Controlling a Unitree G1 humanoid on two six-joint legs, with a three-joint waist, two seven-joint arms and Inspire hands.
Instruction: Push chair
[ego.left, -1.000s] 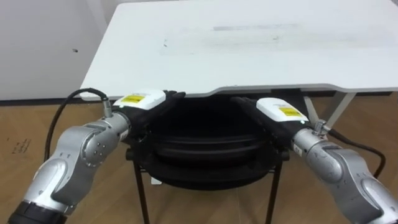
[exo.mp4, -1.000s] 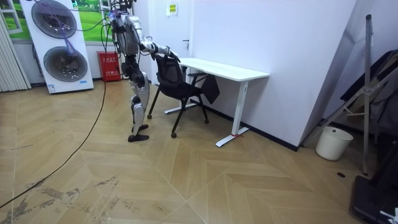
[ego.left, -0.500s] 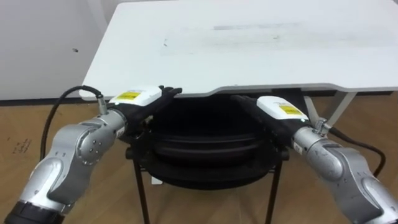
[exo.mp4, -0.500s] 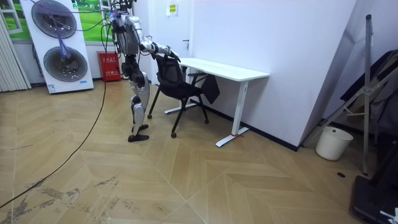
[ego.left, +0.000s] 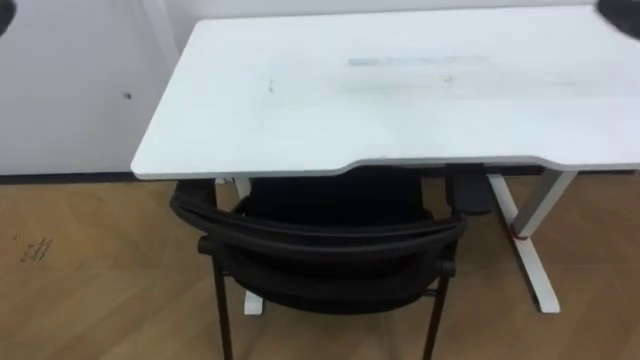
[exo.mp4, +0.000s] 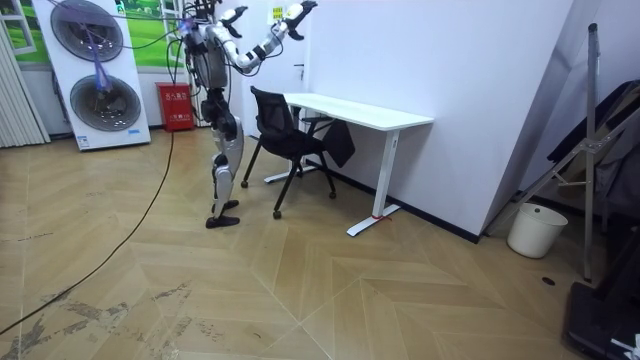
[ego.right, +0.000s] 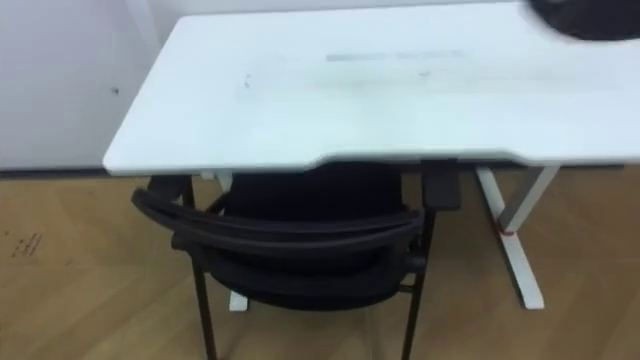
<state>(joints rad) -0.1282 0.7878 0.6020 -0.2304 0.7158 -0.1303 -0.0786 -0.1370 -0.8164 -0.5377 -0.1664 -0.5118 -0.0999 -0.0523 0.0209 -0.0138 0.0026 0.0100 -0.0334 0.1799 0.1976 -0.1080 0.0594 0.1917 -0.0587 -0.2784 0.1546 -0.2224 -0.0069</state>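
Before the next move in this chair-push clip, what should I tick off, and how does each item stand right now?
1. Both hands off the chair: ok. The left hand and right hand are up high, apart from the chair.
2. Seat under the desk: ok. The backrest sits just outside the front edge.
3. Chair upright on its legs: ok.
4. Chair square to the desk: cannot tell. The backrest looks slightly slanted.
5. Robot upright behind the chair: ok in the room view.
6. Chair apart from the dark object under the desk: cannot tell.
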